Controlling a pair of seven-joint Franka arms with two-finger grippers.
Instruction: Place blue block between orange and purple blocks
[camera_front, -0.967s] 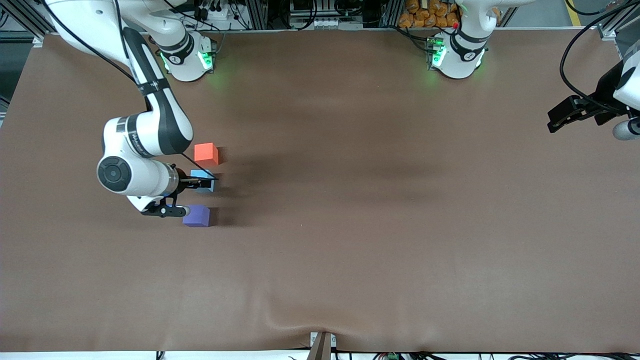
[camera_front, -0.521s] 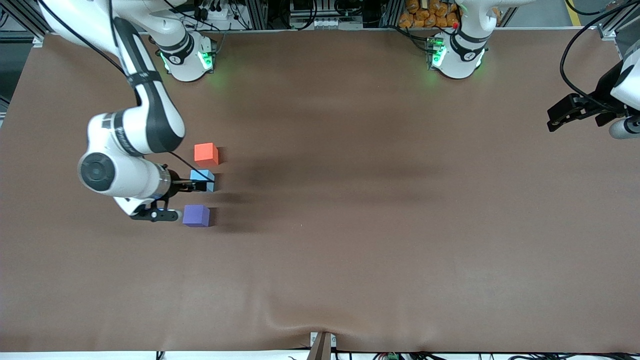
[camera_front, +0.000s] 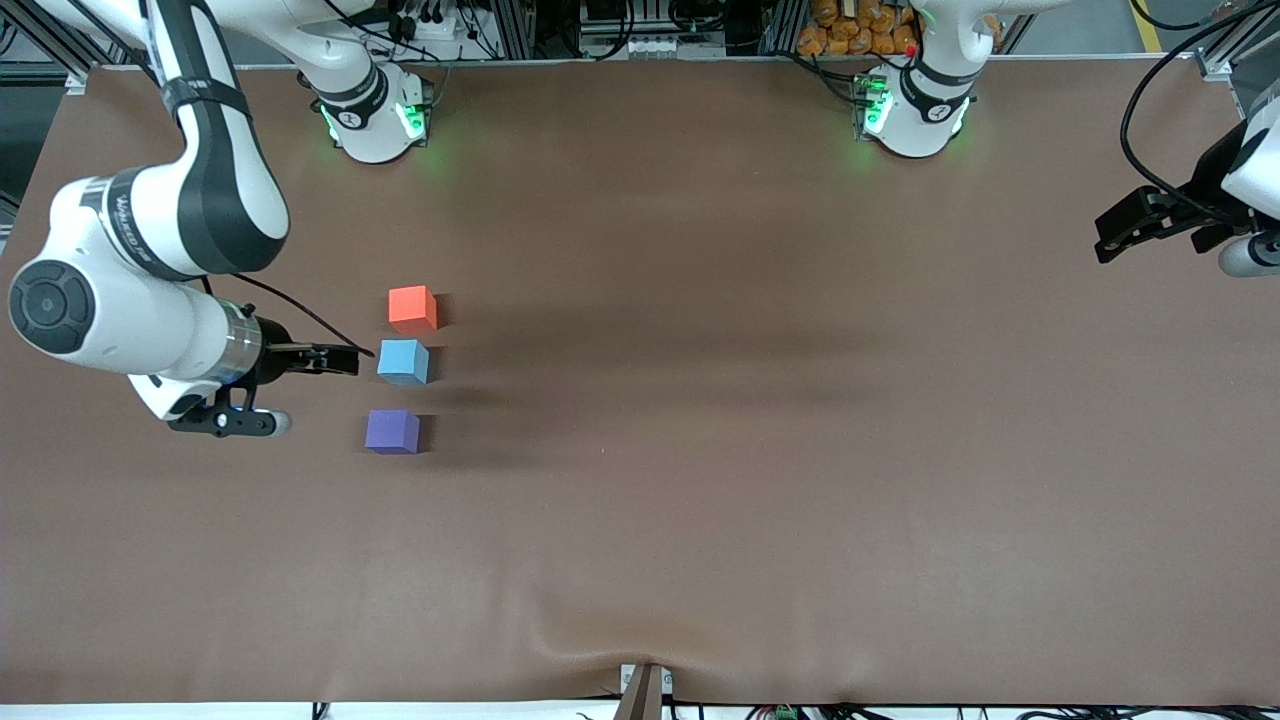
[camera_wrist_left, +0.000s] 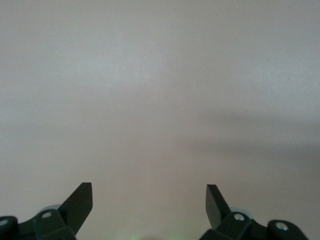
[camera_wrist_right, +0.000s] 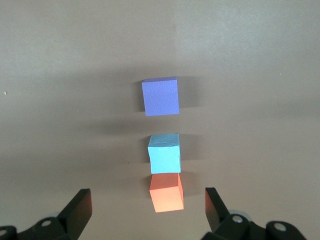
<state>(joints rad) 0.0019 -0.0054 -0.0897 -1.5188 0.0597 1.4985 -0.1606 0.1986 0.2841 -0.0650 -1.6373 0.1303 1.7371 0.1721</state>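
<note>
The blue block (camera_front: 403, 361) sits on the brown table between the orange block (camera_front: 412, 308) and the purple block (camera_front: 392, 432), in one line and closer to the orange one. My right gripper (camera_front: 338, 358) is open and empty, beside the blue block toward the right arm's end of the table, apart from it. The right wrist view shows the purple block (camera_wrist_right: 160, 96), the blue block (camera_wrist_right: 164, 153) and the orange block (camera_wrist_right: 167, 199) ahead of the open right gripper (camera_wrist_right: 147, 199). My left gripper (camera_front: 1108, 240) waits open and empty at the left arm's end, over bare table (camera_wrist_left: 149, 197).
The two arm bases (camera_front: 370, 120) (camera_front: 915, 110) stand along the table's back edge. The table cover has a wrinkle (camera_front: 600, 640) near the front camera, by a small bracket (camera_front: 645, 690) at the edge.
My right gripper has let go of the blue block and drawn back toward the right arm's end of the table. The blue block stays between the other two. The left arm barely moved.
</note>
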